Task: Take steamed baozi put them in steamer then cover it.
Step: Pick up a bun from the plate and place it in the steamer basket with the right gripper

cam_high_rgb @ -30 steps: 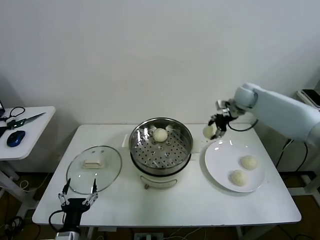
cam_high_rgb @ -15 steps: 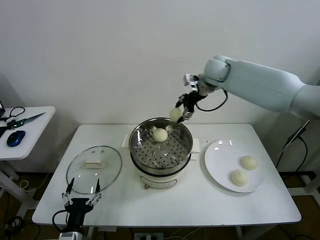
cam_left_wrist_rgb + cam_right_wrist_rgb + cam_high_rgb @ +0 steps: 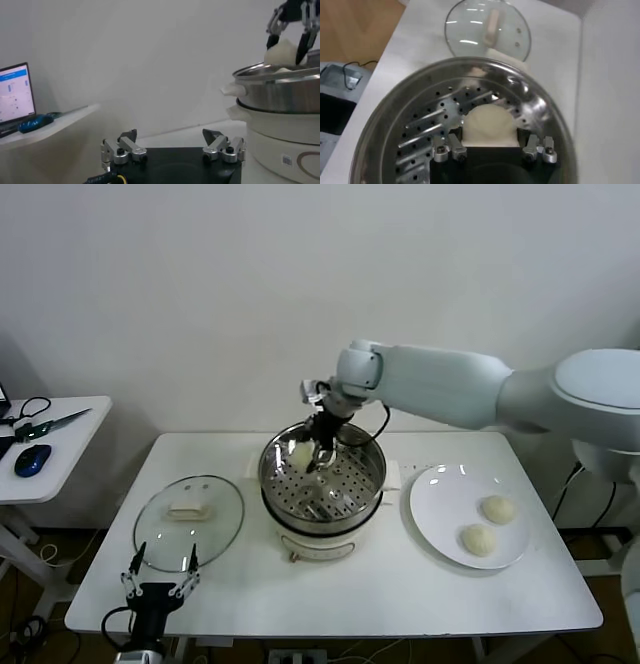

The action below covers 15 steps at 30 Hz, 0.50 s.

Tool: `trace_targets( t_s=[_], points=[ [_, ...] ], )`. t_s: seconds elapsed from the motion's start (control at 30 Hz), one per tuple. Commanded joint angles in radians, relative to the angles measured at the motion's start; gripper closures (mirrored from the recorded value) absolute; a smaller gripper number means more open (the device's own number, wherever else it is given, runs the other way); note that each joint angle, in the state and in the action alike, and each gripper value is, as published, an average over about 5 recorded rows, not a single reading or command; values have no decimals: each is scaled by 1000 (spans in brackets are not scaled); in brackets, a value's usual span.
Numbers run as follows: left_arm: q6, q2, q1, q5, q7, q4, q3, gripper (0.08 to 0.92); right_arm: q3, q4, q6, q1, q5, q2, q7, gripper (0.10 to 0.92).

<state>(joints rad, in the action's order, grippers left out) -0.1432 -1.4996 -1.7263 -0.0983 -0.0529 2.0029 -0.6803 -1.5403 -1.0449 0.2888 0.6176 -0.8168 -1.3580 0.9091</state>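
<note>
Right gripper point(image 3: 318, 452) over steamer point(image 3: 322, 479), pinching baozi point(image 3: 487, 126) just above perforated tray.

Moved from beside white plate point(image 3: 440, 509) to over steel pot within the last second; one bun seen on tray earlier, now hidden behind gripper. Second bun likely about to drop; two smooth cream buns point(image 3: 497, 508) left on plate. Glass cover point(image 3: 188, 522), metal-rimmed, cream handle, flat on worktop point(image 3: 400, 589), not yet used. Left gripper point(image 3: 158, 581) parked at near worktop edge by cover, fingers spread, empty.
</note>
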Motion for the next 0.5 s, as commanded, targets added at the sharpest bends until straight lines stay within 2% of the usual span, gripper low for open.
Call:
trace_targets(
  t_s=[0.03, 0.5],
  points=[
    [1, -3, 2, -1, 0, -2, 0, 177, -32, 14, 8, -57, -4, -55, -17, 322],
    [0, -5, 6, -1, -1, -14, 1, 177, -9, 56, -2, -88, 19, -61, -19, 321]
  ],
)
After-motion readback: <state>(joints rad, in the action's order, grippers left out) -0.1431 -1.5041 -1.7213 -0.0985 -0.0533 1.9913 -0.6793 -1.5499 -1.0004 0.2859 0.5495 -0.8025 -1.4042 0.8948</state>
